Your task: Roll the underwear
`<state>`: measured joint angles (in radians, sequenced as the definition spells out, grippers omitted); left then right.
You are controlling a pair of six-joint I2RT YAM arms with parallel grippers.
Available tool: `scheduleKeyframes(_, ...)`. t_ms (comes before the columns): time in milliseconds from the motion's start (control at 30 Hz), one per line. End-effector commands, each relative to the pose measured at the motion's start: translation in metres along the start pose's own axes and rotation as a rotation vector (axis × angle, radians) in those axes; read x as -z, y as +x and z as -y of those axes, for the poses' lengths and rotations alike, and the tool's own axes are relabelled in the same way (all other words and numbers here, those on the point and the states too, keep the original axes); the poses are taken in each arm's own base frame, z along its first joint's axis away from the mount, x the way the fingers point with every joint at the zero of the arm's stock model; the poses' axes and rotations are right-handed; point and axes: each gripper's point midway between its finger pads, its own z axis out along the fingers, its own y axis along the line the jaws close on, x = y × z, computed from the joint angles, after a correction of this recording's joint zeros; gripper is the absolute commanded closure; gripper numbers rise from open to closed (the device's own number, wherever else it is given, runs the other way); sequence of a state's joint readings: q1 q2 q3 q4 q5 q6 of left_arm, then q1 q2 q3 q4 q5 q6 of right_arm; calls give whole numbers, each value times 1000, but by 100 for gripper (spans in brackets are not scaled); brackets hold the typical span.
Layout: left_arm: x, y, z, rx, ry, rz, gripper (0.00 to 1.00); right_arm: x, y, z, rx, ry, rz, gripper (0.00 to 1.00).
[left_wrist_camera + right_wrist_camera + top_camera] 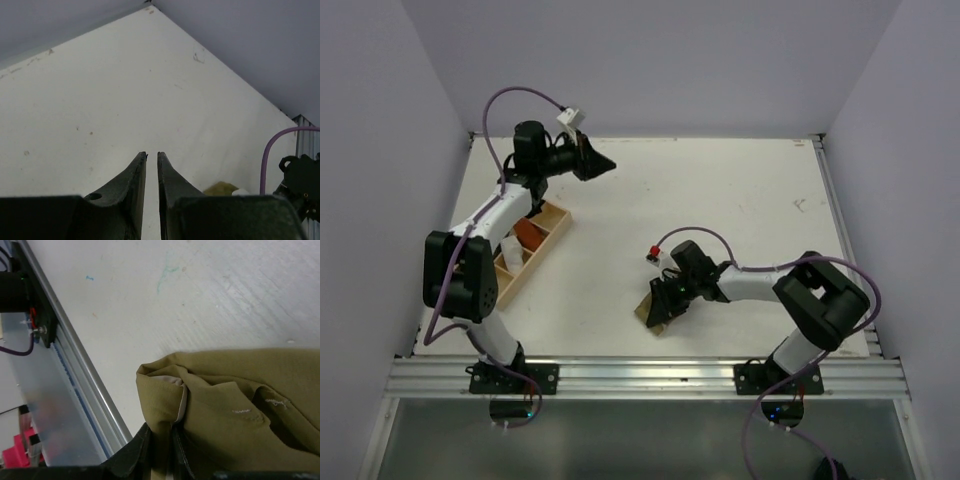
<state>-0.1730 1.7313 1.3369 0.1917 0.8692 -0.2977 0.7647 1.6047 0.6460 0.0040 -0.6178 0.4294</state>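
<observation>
While right gripper (161, 447) pinches underwear (240, 395), bunched folds.

You are looking at two arms, the left arm (490, 215) and the right arm (760, 285), each carrying one gripper. The left gripper (610, 165) is hanging at eleven o'clock over the one table (740, 200), and the right gripper (658, 312) is sitting at six o'clock. One piece of underwear (240, 405) is lying at six o'clock too. One wooden tray (542, 256) is lying at nine o'clock, holding one orange-red bundle (530, 235) and one white item (510, 248). Its compartments are too hidden to count. Two cables are looping, the left purple cable (525, 90) and the right purple cable (695, 229). One metal rail (640, 375) is running along six o'clock.
</observation>
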Motion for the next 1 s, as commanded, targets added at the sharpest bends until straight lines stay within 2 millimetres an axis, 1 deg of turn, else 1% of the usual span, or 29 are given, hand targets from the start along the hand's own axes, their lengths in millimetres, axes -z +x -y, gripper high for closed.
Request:
scheduleKeyframes(0,12,-1,38,-202,31,5,82,-5,12,-7,-28,-114,-69,84)
scheduleKeyframes(33,13,17,37,-218,19,-18,82,-5,11,-9,-31,-127,-72,84)
scheduleKeyframes(100,14,31,39,-221,37,-60,81,-4,10,-9,-46,-150,-82,84)
scheduleKeyframes(133,16,49,37,-237,45,-127,81,-7,13,-5,-66,-140,-100,85)
scheduleKeyframes(167,16,65,46,-247,93,-180,83,-8,15,-2,-54,-132,-117,86)
scheduleKeyframes(200,18,76,48,-281,94,-225,84,-6,18,-5,-73,-144,-147,86)
scheduleKeyframes(233,20,103,55,-333,101,-319,83,-7,21,-4,-87,-148,-164,86)
scheduleKeyframes(267,22,114,66,-357,127,-354,82,-5,21,-4,-87,-155,-173,86)
scheduleKeyframes(300,27,134,74,-379,174,-405,80,-5,16,-5,-86,-167,-161,86)
scheduleKeyframes(333,30,148,82,-382,213,-436,80,-6,15,-7,-96,-185,-157,86)
scheduleKeyframes(367,34,167,93,-369,264,-471,79,-7,13,-5,-141,-194,-157,86)
scheduleKeyframes(400,35,177,97,-398,308,-486,79,-10,8,-6,-138,-219,-139,86)
scheduleKeyframes(433,40,186,109,-373,372,-498,78,-9,10,-11,-159,-260,-155,87)
scheduleKeyframes(500,44,195,121,-394,466,-485,76,-13,12,-8,-184,-272,-170,87)
scheduleKeyframes(567,44,199,127,-437,515,-470,74,-14,14,-4,-187,-267,-174,87)
scheduleKeyframes(633,44,207,132,-474,557,-484,73,-15,12,-4,-187,-284,-167,87)
scheduleKeyframes(667,44,217,132,-452,577,-506,72,-16,10,-4,-199,-289,-167,87)
scheduleKeyframes(700,44,223,131,-462,598,-515,72,-17,10,-4,-199,-292,-165,87)
scheduleKeyframes(767,46,239,131,-415,633,-559,71,-17,7,-5,-195,-300,-160,87)
scheduleKeyframes(800,49,246,133,-419,660,-578,71,-17,8,-4,-200,-305,-166,86)
scheduleKeyframes(867,45,257,139,-408,696,-602,70,-17,9,-2,-206,-318,-174,86)
scheduleKeyframes(967,38,267,148,-401,743,-603,70,-17,12,3,-225,-318,-177,86)
